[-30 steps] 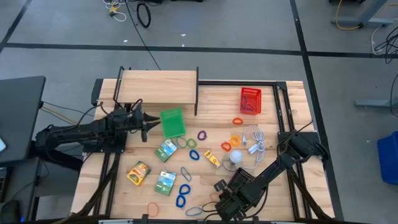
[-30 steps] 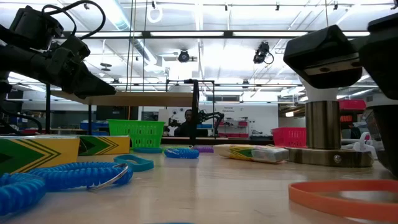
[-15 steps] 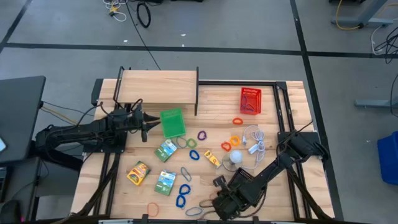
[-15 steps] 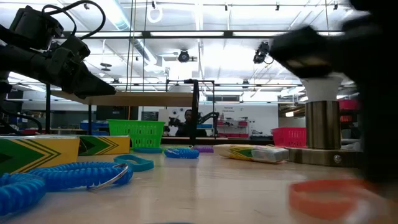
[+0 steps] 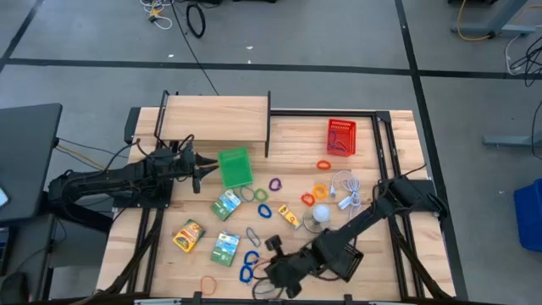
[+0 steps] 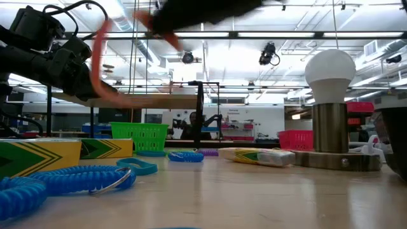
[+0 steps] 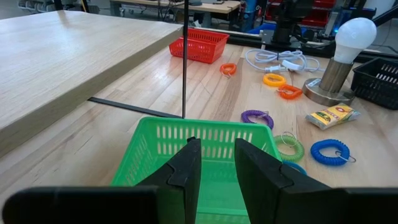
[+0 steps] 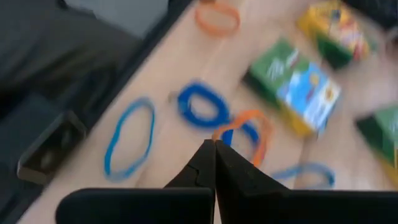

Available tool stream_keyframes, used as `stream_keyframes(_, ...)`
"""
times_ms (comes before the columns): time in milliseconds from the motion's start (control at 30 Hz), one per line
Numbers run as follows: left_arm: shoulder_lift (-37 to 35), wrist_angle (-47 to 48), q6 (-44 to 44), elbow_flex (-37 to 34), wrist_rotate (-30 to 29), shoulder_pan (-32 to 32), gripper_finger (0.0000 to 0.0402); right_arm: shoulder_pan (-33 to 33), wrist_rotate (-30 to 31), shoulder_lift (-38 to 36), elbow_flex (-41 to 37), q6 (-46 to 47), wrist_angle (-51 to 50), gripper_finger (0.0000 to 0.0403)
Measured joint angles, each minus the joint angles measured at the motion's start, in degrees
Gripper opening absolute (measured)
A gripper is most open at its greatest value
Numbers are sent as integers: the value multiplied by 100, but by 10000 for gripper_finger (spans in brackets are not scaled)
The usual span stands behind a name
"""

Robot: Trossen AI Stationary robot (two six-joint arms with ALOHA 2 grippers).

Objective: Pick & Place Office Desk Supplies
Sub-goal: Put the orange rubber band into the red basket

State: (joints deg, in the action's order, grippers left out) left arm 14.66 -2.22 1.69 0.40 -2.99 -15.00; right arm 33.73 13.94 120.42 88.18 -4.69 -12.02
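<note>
The table [image 5: 381,144] is pale planked wood with a smooth, lightly sheened finish; the raised shelf [image 5: 213,117] is the same light wood, matt. The green mesh basket [image 7: 205,155] and red mesh basket [image 7: 198,45] look like glossy moulded plastic. The lamp's base [image 6: 331,137] is brushed metal under a matt white bulb [image 6: 329,69]. The blue coiled loop [image 7: 330,151] is shiny plastic. The green packet [image 8: 300,87] is glossy printed card.

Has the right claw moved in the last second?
Yes. The right gripper has swung left along the table's front edge, toward the blue coiled loops, holding an orange band.
</note>
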Motion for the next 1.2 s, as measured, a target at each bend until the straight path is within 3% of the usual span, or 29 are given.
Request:
stream_keyframes(333, 0, 3, -20, -1, 0, 0, 104, -898, -1882, -5, 0, -1062, 1449, 0)
stream_keyframes(600, 2, 33, -22, 2, 3, 0, 104, -1692, -2173, -417, -4, -1542, 1151, 0)
stream_keyframes(700, 4, 46, -71, 2, 5, 0, 104, -1968, -2130, -659, -12, -1617, 1063, 0)
stream_keyframes(833, 2, 52, -113, 2, 5, 0, 104, -2296, -1580, -1000, -42, -1590, 583, 0)
stream_keyframes(1200, 0, 59, -132, 2, 5, 0, 104, -2773, 126, -1801, -50, -816, -2317, 0)
